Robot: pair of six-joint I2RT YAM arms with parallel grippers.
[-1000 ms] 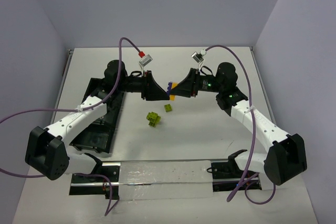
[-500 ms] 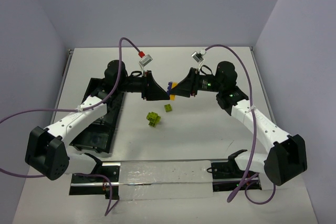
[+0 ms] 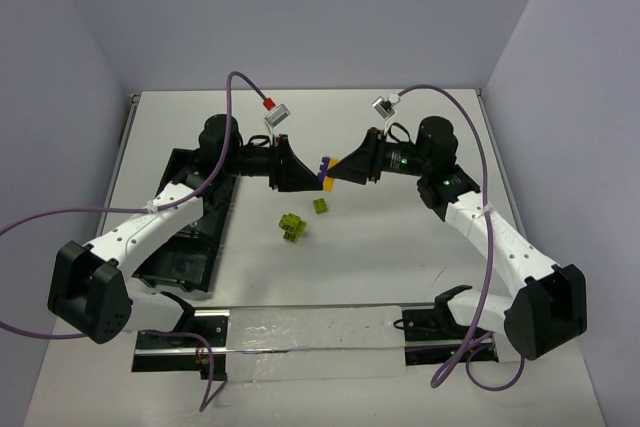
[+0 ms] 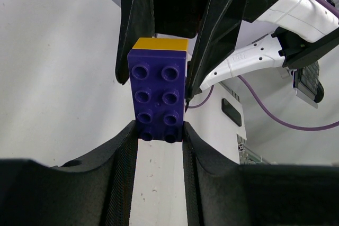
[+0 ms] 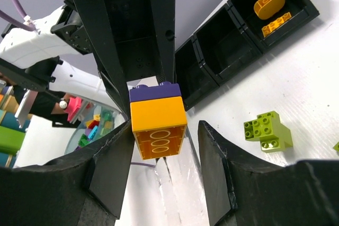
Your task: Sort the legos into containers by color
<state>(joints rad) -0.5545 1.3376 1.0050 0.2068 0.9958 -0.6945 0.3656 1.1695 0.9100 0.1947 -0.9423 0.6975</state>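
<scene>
The tabletop (image 3: 400,257) is plain white and matte, closed in on three sides by pale grey-lilac walls (image 3: 300,17). A clear strip runs along its near edge between the arm bases.

Above the middle of the tabletop the two arms meet tip to tip. The left end effector (image 4: 159,130) is clamped on the near end of a purple brick (image 4: 159,96), with a finger pressed to each side. A yellow brick (image 5: 158,123) is stuck to the purple one's far face. The right end effector (image 5: 165,130) stands around the yellow brick with its jaws slightly apart. One finger is clearly off the brick, and whether the other touches it cannot be told.

A green clump (image 3: 292,226) and a lone green brick (image 3: 320,205) lie on the tabletop just below the joined pair.

The black tray (image 3: 190,247) lies on the left. From above, the left arm covers most of it and its contents cannot be made out. The right wrist view shows three compartments. The farthest holds orange pieces (image 5: 269,3) and is cut off at the frame corner. The other two are too dark to read. Blurred coloured clutter (image 5: 92,125) shows past the tabletop's edge.
</scene>
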